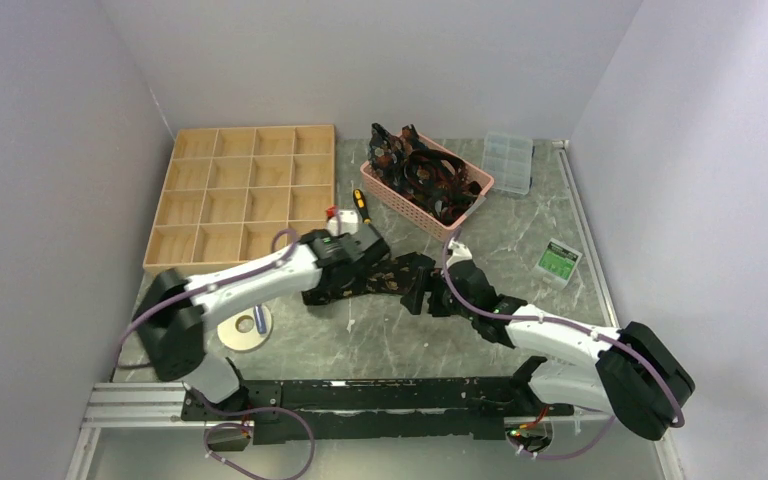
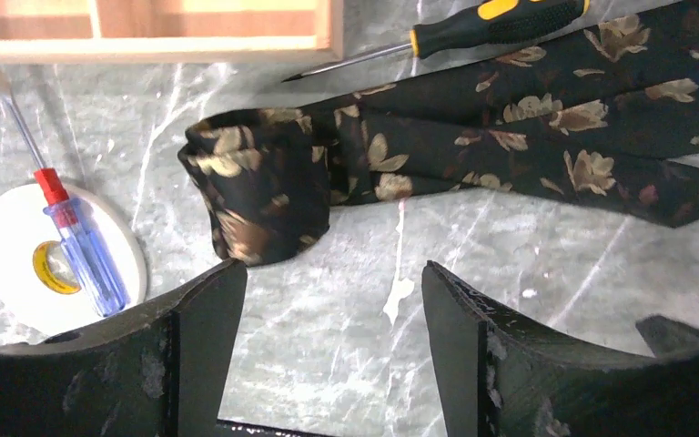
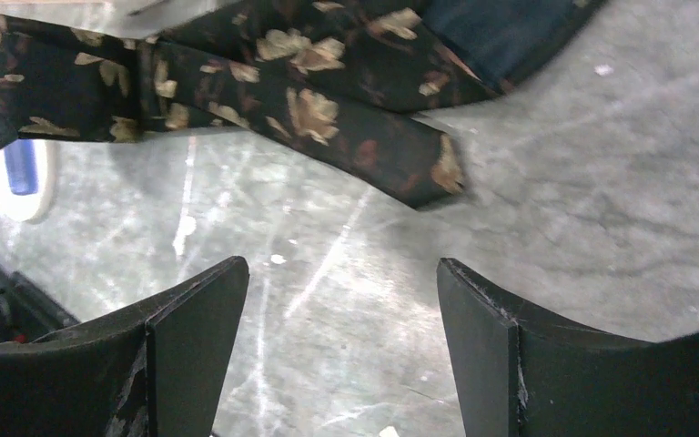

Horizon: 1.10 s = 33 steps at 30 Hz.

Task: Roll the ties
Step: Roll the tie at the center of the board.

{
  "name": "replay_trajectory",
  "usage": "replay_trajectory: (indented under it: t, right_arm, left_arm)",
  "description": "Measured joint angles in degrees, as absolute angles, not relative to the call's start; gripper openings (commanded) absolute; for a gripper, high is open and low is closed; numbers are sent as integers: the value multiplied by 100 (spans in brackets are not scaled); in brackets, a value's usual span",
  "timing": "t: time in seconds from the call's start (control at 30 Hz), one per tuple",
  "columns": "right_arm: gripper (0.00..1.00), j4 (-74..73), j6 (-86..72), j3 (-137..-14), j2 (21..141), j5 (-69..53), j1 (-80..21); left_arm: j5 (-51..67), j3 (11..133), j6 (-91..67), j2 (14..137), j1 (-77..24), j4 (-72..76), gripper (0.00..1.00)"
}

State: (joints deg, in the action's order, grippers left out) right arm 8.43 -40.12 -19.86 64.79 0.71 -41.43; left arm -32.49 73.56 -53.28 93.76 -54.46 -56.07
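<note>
One of the ties point(image 1: 380, 277), black with tan-gold flowers, lies on the marble table between my two grippers. In the left wrist view its left end is rolled into a short upright coil point(image 2: 259, 187), and the rest stretches away to the right point(image 2: 528, 137). My left gripper point(image 2: 332, 269) stands open just short of the coil, with only bare table between its fingers. My right gripper point(image 3: 341, 262) is open too, a little short of the tie's squared narrow end point(image 3: 432, 173). More ties point(image 1: 428, 172) are piled in the pink basket point(image 1: 400, 205).
A wooden compartment tray point(image 1: 252, 128) fills the back left. A yellow-and-black screwdriver point(image 2: 491, 23) lies beside it. A red-and-blue screwdriver point(image 2: 73, 241) rests on a white tape roll point(image 1: 245, 326). At the right are a clear plastic box point(image 1: 508, 162) and a green packet point(image 1: 559, 262).
</note>
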Motion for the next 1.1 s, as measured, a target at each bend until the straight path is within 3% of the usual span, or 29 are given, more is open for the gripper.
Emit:
replay_trajectory:
  t: [0.17, 0.47, 0.83, 1.1]
  right_arm:
    - [81, 679, -3889, -2574, 6576, -233, -4165]
    - [80, 676, -3747, -4139, 7856, -545, -4720]
    - [79, 687, -3767, -4556, 8654, -803, -4915]
    - [70, 694, -3767, -5555, 9437, -799, -5323]
  left_arm:
    - [-3070, 5922, -5354, 7537, -5026, -4748, 80]
    - [-2449, 3651, -5513, 4810, -3223, -3795, 80]
    - [-1942, 3732, -5349, 5253, -2502, -3835, 79]
    - [-1210, 3570, -5203, 5297, -1616, -3553, 79]
